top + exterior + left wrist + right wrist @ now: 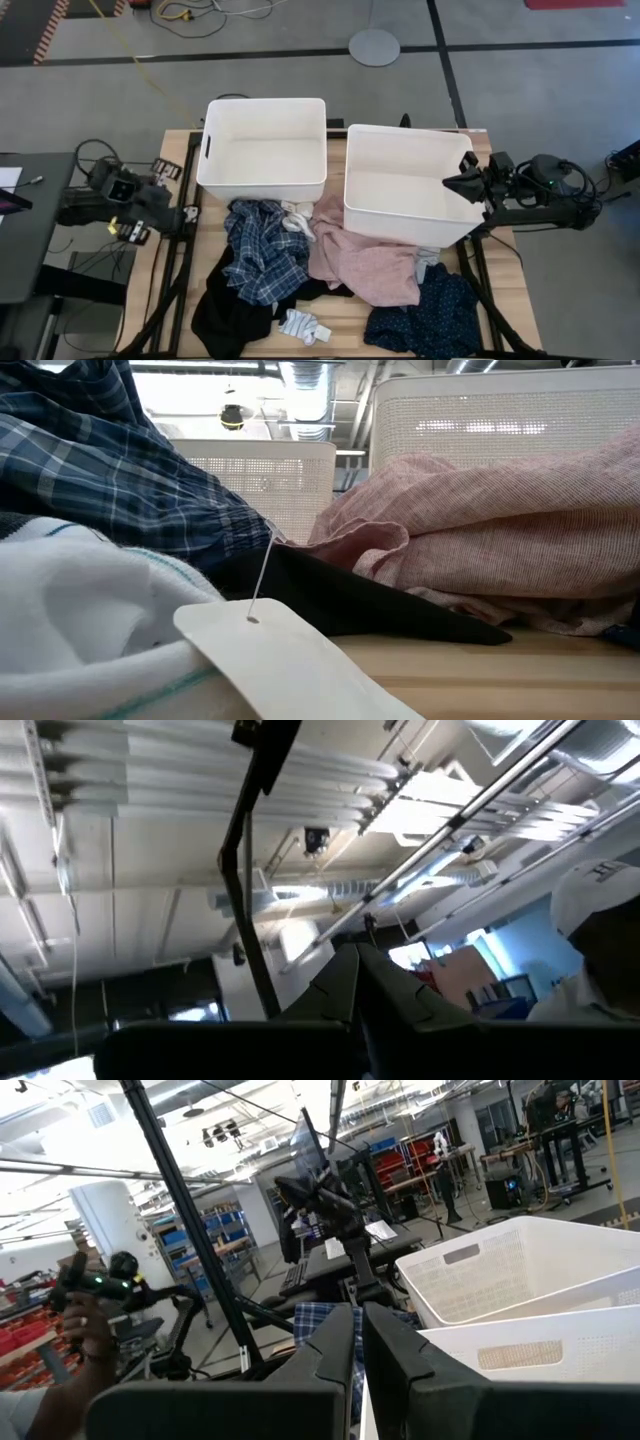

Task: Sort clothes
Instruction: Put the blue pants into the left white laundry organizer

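Observation:
The clothes lie in a pile on the table's near half. The blue-white plaid shirt [262, 245] lies on the black top [228, 312]. The pink top [365, 262] is in the middle, its far part against the right bin. The navy dotted piece [425, 315] is at the near right. Small white-grey socks [305, 325] lie at the near edge. My left gripper [178, 214] is shut and empty at the table's left edge. My right gripper [452, 182] is slightly open and empty over the right bin's right rim.
Two white plastic bins stand side by side on the table's far half, the left bin [265, 180] and the right bin [400, 225]. A white paper tag [290, 660] on a thread lies close before the low camera. A person's hand [85, 1330] shows in the room beyond.

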